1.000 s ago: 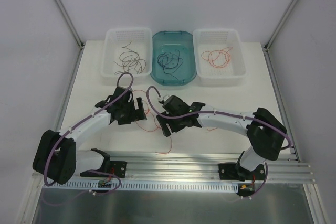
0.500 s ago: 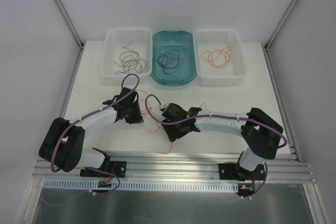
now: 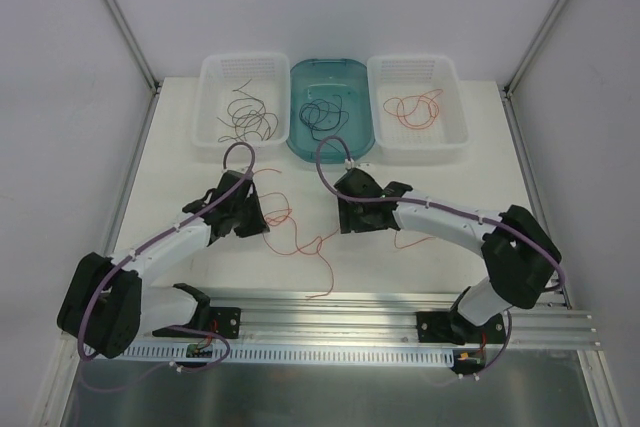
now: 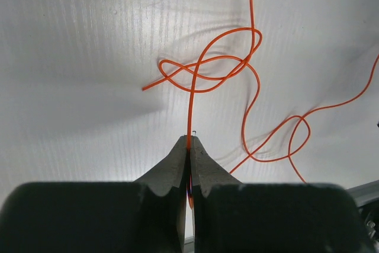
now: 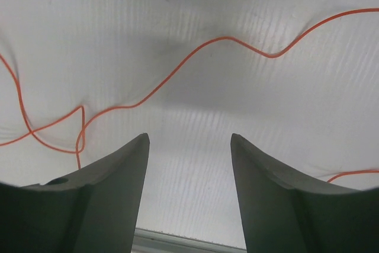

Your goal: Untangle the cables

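left tool (image 4: 189, 141) nips red cable (image 4: 190, 106), wrist view only | right tool (image 5: 189, 140) agape

You lose the thin red-orange wire (image 4: 190, 111) where it slips between the left gripper's (image 4: 189, 141) pressed dark fingers; its loops run off the top and right edges. From above, the hair-thin dark brown wires (image 3: 247, 117) tangle too finely to count.

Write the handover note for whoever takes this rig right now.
Left hand: shut on a red-orange cable, just short of its looped tangle on the table.
Right hand: open, empty, over a loose red-orange strand.
Done: dark brown cables in the left basket, black-blue cables in the teal bin, sorted red-orange cables in the right basket.
Left: free the tangle.
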Available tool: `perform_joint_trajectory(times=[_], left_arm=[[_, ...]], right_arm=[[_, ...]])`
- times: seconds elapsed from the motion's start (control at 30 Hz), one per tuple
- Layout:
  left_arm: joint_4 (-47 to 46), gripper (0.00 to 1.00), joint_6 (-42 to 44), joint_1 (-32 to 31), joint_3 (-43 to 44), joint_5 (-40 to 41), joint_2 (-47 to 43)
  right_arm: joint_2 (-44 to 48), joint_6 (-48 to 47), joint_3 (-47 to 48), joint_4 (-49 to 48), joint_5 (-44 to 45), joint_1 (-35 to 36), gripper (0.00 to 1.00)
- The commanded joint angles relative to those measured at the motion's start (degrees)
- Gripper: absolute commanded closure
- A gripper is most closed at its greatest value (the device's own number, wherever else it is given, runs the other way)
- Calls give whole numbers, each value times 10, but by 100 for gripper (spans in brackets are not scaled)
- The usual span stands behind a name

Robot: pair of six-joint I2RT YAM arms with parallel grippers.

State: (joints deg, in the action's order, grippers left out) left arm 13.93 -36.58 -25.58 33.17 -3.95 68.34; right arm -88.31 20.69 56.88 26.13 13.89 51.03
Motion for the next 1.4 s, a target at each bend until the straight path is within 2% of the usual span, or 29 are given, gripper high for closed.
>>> perform_joint_trajectory(times=[0.0,0.4,0.53,0.63,0.67,0.73,0.77,0.8,0.93,1.1,1.17,1.27,1.37], left_arm=[[-4,100,2,-5,-6,0,-26],[-3,100,5,-6,-8,-6,-30],[-2,100,5,-5,-7,-4,-35],[-1,100,5,-6,-7,-5,-40],[-2,100,5,-6,-8,-4,-41],[-2,100,7,-6,-9,-1,-49],[-1,100,9,-5,-11,7,-51],[0,100,11,-5,-12,12,-54],[10,100,10,1,-20,40,-84],[17,100,-6,26,-43,78,-111],[16,100,-14,28,-48,82,-115],[15,100,-19,30,-50,89,-110],[16,100,-22,33,-51,90,-108]], right_arm=[[-29,60,42,12,48,-5,39],[-128,140,88,-19,61,-6,39],[-159,150,109,-13,58,-6,45],[-167,155,107,-13,64,-8,62],[-167,155,105,-11,73,-8,74],[-160,155,101,1,80,-12,88],[-152,153,90,3,90,-20,97],[-142,151,82,8,97,-26,99],[-37,119,26,28,142,-69,99],[115,45,-26,63,176,-185,99],[173,21,-19,75,184,-233,99],[214,-18,6,99,165,-297,99],[251,-58,49,117,142,-326,99]])
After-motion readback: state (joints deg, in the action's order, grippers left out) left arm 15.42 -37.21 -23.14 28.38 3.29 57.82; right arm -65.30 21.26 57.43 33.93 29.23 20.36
